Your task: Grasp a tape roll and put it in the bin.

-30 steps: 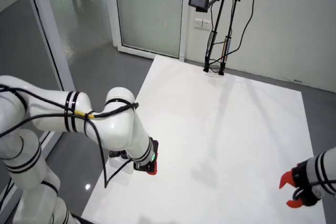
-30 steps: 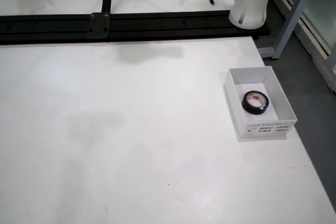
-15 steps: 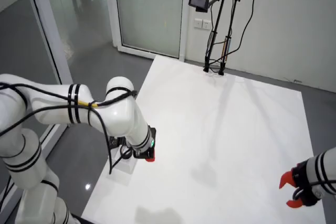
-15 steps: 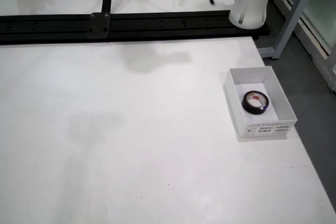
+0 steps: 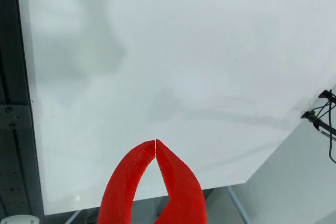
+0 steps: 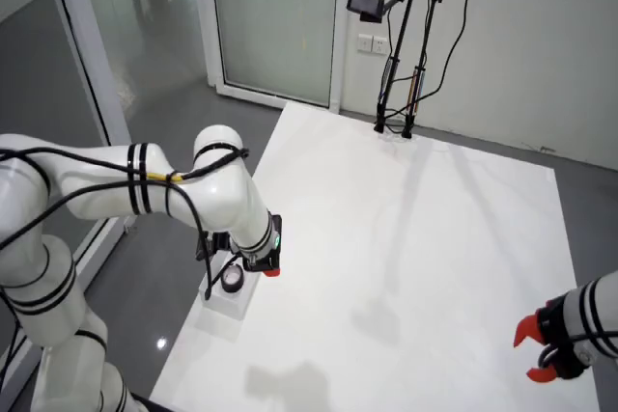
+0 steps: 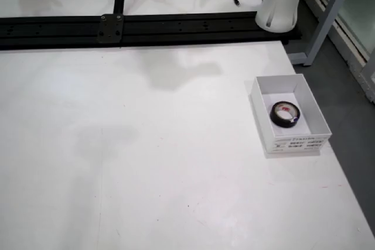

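- Your gripper [image 5: 156, 141] is closed: in the view that rides on the gripper, the two red fingertips [image 5: 137, 163] meet at a point with nothing between them, above the bare white table [image 5: 184, 51].
- In the view from the side, your working arm [image 6: 193, 190] reaches over the table's edge, its red-tipped gripper [image 6: 271, 269] high above the table.
- The tape roll [image 7: 285, 114] lies flat inside the bin [image 7: 310, 106] in the view from above, near the table's right edge, black with a pale label inside.
- A second arm's red gripper [image 6: 537, 352] shows at the side view's lower right.
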{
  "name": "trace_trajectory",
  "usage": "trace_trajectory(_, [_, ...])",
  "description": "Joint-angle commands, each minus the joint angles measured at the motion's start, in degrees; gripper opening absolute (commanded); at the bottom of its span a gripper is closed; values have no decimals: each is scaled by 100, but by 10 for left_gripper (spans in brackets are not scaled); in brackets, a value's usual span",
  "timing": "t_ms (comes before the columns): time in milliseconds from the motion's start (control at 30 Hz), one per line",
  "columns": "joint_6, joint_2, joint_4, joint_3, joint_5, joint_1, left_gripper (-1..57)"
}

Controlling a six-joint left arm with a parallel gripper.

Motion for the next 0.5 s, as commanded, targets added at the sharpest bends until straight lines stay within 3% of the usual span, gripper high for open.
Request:
trace_trajectory(33, [0, 8, 47, 0, 0, -465, -3])
trace_trajectory(500, [0, 16, 38, 0, 0, -650, -3])
